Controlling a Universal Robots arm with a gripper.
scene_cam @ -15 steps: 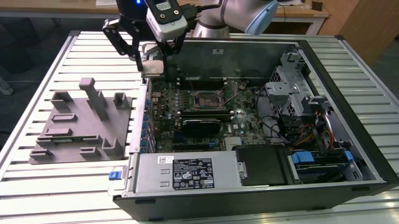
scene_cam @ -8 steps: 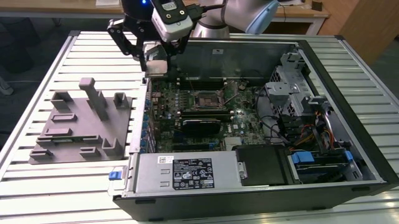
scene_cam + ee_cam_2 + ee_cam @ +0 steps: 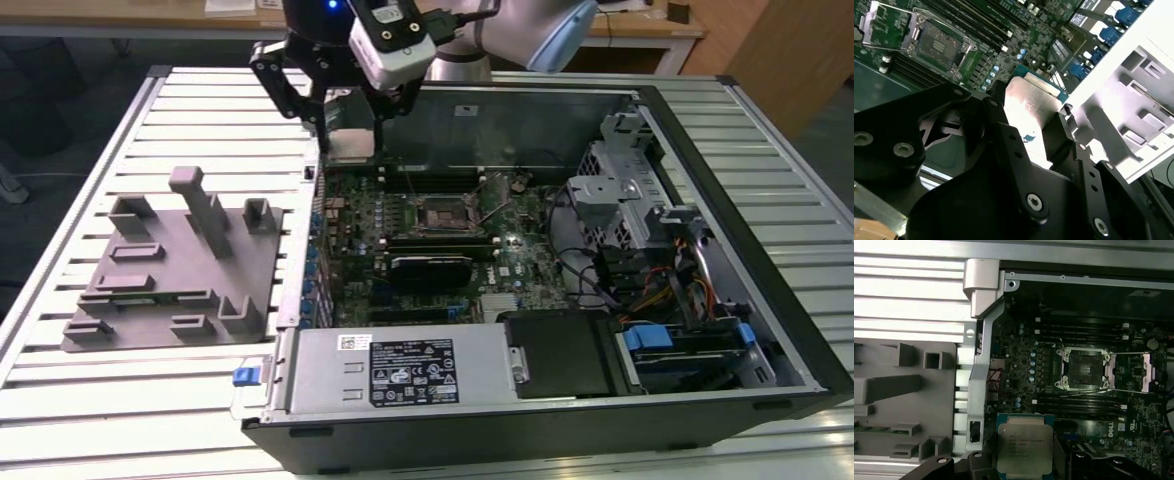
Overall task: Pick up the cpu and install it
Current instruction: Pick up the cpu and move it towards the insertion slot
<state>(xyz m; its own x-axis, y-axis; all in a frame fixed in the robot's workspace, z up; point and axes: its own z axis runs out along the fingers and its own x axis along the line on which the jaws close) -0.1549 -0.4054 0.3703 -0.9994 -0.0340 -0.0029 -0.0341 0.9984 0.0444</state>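
Above the motherboard, jaws clamp the cpu.

Jaws grip cpu over mobo edge, nr grey tray.

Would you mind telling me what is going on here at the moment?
The arm's gripper holds the cpu by its edges over the open computer case. The socket stands open and empty, and the chip is not yet in it. The grey tray sits beside the case, on the exterior view's left.
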